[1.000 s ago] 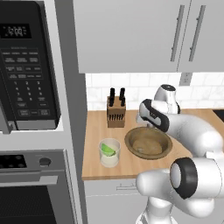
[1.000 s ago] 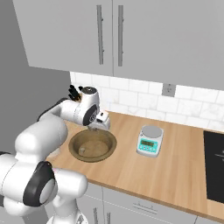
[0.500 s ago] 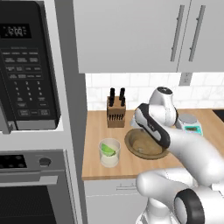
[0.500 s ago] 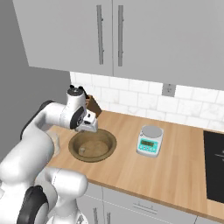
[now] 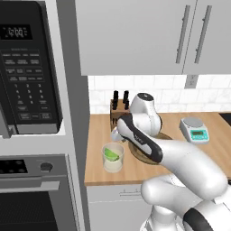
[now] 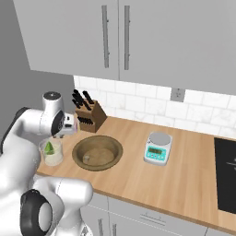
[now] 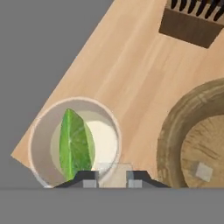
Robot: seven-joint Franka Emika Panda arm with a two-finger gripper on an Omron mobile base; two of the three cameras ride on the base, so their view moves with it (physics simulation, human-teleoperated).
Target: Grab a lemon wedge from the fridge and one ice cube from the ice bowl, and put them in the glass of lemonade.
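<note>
**Gripper over the glass, ice cube pinched between the fingers**

Compared with a second ago, your arm has swung away from the ice bowl point(image 6: 97, 152) toward the counter's left end. Then the hand hung above the bowl; half a second ago it was at the bowl's near-left side; now the gripper point(image 7: 112, 177) sits right above the glass of lemonade point(image 5: 113, 157). Nothing else on the counter has shifted, and the base has not driven.

You are working on a light wooden countertop point(image 6: 184, 179) backed by white tile, with grey wall cabinets point(image 6: 138, 41) overhead. A knife block point(image 6: 87, 115) stands against the wall behind the bowl, and a small kitchen scale point(image 6: 157, 147) rests to the right of the bowl, well apart from it. In the left base view, a black microwave point(image 5: 27, 72) sits above a built-in oven point(image 5: 31, 194) to the left of the counter.

The glass stands near the counter's front left corner, just beside the bowl. The lemon wedge point(image 7: 76, 144) is already inside it, leaning upright in the pale liquid. One small ice cube point(image 7: 201, 171) lies on the bowl's floor.

In the hand view your fingers point(image 7: 87, 178) are nearly closed, with a pale translucent ice cube point(image 7: 113, 173) clamped between them, over the rim of the glass on the side nearest the bowl.
</note>
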